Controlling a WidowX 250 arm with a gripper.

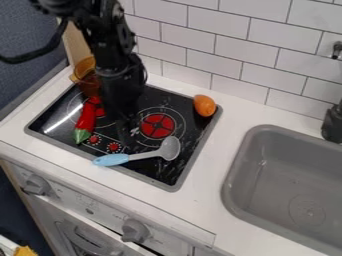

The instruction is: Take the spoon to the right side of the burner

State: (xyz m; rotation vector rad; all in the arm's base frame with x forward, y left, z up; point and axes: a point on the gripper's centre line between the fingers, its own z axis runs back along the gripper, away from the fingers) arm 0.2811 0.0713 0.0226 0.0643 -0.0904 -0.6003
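Toy kitchen: black stovetop [143,165], grey sink [294,192], white tiled wall [220,47], stove knobs [135,230].

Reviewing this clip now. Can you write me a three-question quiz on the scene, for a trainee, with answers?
1. Fill in: the grip of the spoon is ____.
2. Which lies nearest the sink?
a) the red pepper
b) the orange egg-shaped thing
c) the amber pot
3. True or false: the spoon lies in the sink.

Key: 1. light blue; 2. b; 3. false
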